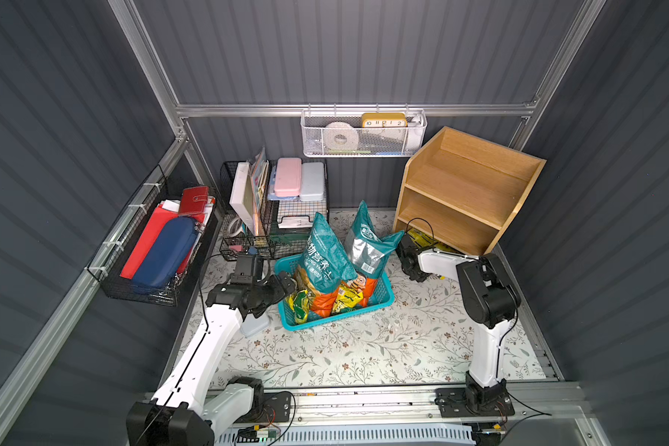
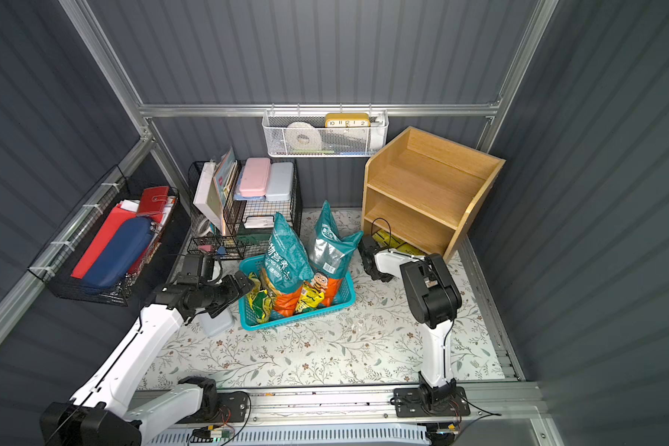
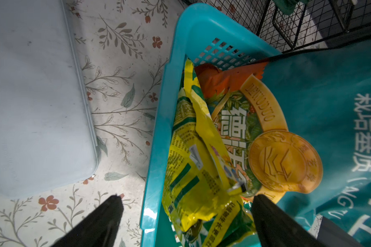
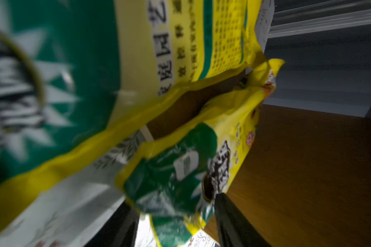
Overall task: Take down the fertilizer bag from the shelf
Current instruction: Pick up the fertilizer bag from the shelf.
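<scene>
From the rail at the bench's front edge, the left arm reaches the teal basket mid-bench. The left gripper is spread wide astride the basket's left wall, holding nothing. Bare floral mat lies between basket and front edge. At the back right corner, the right gripper is just in front of the shelf's bottom tier, jaws either side of the yellow fertilizer bag; I cannot tell whether they pinch it. A tall teal bag crowds that wrist.

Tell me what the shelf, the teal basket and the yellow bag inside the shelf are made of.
The shelf: wood or wood-look board, matte, visible grain. The basket: moulded plastic, glossy, perforated walls. The bag: likely plastic film, shiny, creased, printed.
</scene>
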Motion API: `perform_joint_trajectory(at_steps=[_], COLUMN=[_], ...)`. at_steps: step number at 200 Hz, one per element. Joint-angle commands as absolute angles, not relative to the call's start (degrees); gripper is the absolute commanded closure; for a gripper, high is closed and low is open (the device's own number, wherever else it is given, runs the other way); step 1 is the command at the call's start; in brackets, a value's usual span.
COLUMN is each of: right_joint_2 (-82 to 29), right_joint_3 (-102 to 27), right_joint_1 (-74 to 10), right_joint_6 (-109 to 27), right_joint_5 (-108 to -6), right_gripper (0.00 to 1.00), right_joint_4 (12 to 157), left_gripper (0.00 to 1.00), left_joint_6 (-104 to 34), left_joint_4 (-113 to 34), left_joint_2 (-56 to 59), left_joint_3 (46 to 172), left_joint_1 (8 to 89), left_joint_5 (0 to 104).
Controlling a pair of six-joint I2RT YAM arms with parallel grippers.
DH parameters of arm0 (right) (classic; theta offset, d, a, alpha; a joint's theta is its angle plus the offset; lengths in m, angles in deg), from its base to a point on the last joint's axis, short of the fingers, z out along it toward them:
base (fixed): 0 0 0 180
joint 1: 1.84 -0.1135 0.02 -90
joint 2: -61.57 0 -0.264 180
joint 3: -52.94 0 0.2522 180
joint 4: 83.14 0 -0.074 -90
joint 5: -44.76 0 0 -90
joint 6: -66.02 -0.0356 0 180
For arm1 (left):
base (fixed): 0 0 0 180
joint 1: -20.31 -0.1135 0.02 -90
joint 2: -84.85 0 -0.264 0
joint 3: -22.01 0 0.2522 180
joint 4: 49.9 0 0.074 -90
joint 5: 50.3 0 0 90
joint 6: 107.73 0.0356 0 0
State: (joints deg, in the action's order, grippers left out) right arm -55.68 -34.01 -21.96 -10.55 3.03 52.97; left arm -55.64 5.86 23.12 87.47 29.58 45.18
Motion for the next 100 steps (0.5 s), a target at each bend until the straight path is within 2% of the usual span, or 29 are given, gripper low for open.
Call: perform_joint_trajectory(at_steps=[1, 17, 37, 63, 100], right_joint_2=[-56.16, -56.07, -55.21, -52.56, -46.00], right_joint_3=[-34.84, -34.56, -34.21, -33.61, -31.97], right_joint_1=[-20.76, -20.56, -20.56, -20.69, -21.51], right_joint_6=[-10.37, -11.09, -12.48, -15.17, -20.81], right_joint_5=[2.56, 2.00, 1.24, -0.68, -3.40], right_gripper=[0.43, 0.52, 0.73, 0.94, 1.00], right_joint_4=[54.98, 54.89, 54.30, 52.61, 48.68], left_gripper=[0.01, 0.01, 0.00, 0.01, 0.01], left_joint_6=[-55.17, -55.41, -55.43, -55.85, -56.00], left_joint_4=[7.46, 7.37, 7.28, 6.83, 6.53], left_joint_2=[24.22, 23.98, 23.70, 23.60, 23.35], left_joint_3=[88.11, 88.21, 88.27, 87.88, 87.65], left_joint_1=[29.45, 29.44, 29.45, 29.44, 29.45], left_joint_5=[44.35, 44.52, 44.79, 44.86, 45.28])
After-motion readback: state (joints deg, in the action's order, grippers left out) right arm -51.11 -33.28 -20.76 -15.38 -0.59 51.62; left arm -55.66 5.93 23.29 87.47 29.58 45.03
